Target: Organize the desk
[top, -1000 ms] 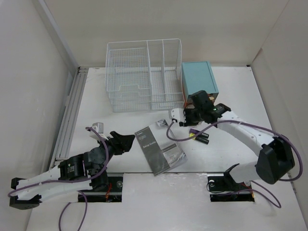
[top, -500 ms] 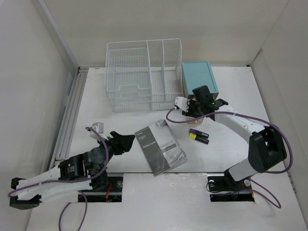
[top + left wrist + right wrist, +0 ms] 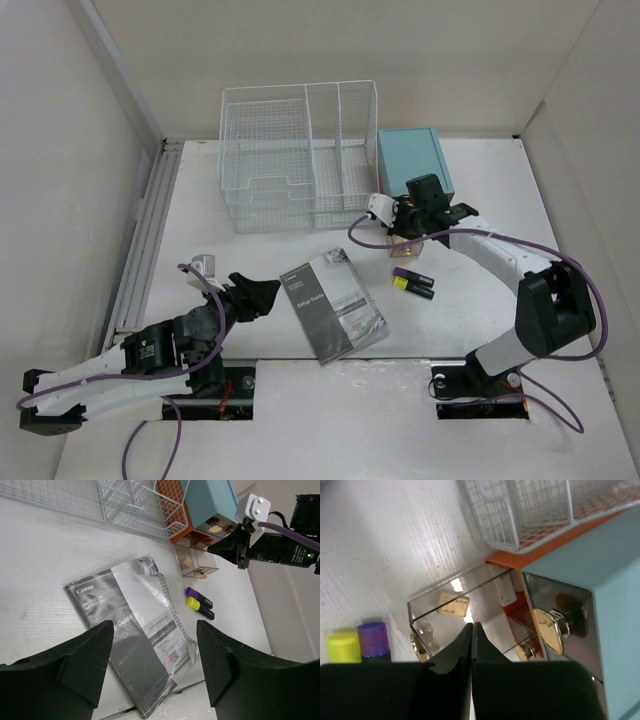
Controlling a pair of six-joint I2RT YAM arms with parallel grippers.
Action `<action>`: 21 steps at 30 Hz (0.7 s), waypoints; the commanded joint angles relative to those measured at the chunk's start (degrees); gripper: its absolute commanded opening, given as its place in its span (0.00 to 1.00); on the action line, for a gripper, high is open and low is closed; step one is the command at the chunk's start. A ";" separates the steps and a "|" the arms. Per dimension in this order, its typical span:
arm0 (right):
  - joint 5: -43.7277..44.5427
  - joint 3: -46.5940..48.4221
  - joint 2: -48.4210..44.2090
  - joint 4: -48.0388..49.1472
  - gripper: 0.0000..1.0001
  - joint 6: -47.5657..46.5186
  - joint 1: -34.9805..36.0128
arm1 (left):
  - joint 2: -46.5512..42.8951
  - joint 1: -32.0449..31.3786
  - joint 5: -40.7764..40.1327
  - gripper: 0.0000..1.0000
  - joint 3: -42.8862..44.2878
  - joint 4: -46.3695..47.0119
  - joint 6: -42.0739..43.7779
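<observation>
The white desk (image 3: 260,250) holds a grey setup guide booklet (image 3: 332,308) (image 3: 125,625) and two highlighters, purple and yellow (image 3: 412,283) (image 3: 199,602) (image 3: 357,642). A teal box (image 3: 413,165) (image 3: 590,570) has a clear drawer (image 3: 195,562) (image 3: 455,605) pulled out, with a small yellow piece and a white piece inside. My right gripper (image 3: 405,235) (image 3: 210,547) (image 3: 472,627) hangs shut just above that drawer, holding nothing. Well above the desk's left front, my left gripper (image 3: 262,295) (image 3: 154,630) is open and empty, pointing at the booklet.
A white wire-mesh rack (image 3: 300,155) (image 3: 135,500) stands at the back, beside the teal box. A small silver camera sits on the left arm. Two cutouts with the arm bases run along the near edge. Walls close in on both sides.
The right arm swung back from over the highlighters to the open drawer of the teal box, and its jaws closed. The left arm has not moved.
</observation>
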 commanded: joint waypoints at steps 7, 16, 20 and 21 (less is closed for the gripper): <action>-29.77 7.39 -2.77 -29.76 0.00 -29.30 -5.40 | -1.11 -0.20 -0.25 0.64 -0.19 1.10 0.61; -24.53 9.34 6.38 -33.61 0.00 -29.47 -6.01 | -1.63 -0.20 -0.25 0.64 -0.72 1.10 0.61; -17.49 8.82 8.58 -25.28 0.00 -17.88 -6.01 | -1.63 -0.20 -0.25 0.64 -0.72 1.10 0.61; -16.09 8.29 8.58 -22.88 0.00 -13.50 -6.01 | -1.63 -0.20 -0.25 0.64 -0.72 1.10 0.61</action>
